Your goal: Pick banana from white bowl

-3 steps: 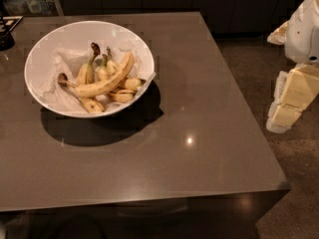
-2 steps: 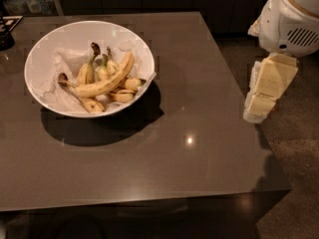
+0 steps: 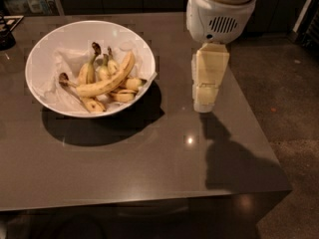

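Observation:
The white bowl (image 3: 60, 44) stands on the left part of the dark table, lined with crumpled white paper. The banana (image 3: 102, 83), long, curved and yellow with a dark stem end at its left, lies across several shorter bananas in the bowl. My gripper (image 3: 204, 103) hangs from the white arm above the table, to the right of the bowl and apart from it, its cream fingers pointing down.
The table's (image 3: 149, 168) right edge runs just right of the gripper, with the floor (image 3: 289, 98) beyond. A dark object (image 3: 6, 34) sits at the table's far left corner. Dark cabinets line the back.
The arm and gripper have swung left from beyond the table's right edge to over the table, closer to the bowl. The bowl and bananas have not moved.

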`<state>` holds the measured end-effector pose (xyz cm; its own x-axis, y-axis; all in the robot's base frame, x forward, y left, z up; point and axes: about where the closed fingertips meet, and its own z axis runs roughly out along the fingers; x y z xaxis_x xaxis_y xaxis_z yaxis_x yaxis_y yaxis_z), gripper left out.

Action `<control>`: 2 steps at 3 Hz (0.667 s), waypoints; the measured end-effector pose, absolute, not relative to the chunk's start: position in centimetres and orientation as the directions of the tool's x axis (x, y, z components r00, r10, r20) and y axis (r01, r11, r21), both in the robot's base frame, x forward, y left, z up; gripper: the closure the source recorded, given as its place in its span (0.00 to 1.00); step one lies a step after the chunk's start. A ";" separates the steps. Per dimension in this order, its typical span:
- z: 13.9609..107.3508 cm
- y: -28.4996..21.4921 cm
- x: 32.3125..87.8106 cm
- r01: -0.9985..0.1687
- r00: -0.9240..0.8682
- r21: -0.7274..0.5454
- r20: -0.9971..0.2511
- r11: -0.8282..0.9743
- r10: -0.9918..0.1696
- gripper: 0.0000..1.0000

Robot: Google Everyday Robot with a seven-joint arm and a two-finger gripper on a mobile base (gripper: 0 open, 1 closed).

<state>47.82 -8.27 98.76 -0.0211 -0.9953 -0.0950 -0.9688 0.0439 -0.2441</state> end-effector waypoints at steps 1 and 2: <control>99.1 -7.7 48.1 -0.963 -0.014 -0.265 -0.108 0.042 -0.994 0.00; 99.3 -4.3 50.4 -0.954 0.060 -0.297 -0.113 -0.024 -0.992 0.00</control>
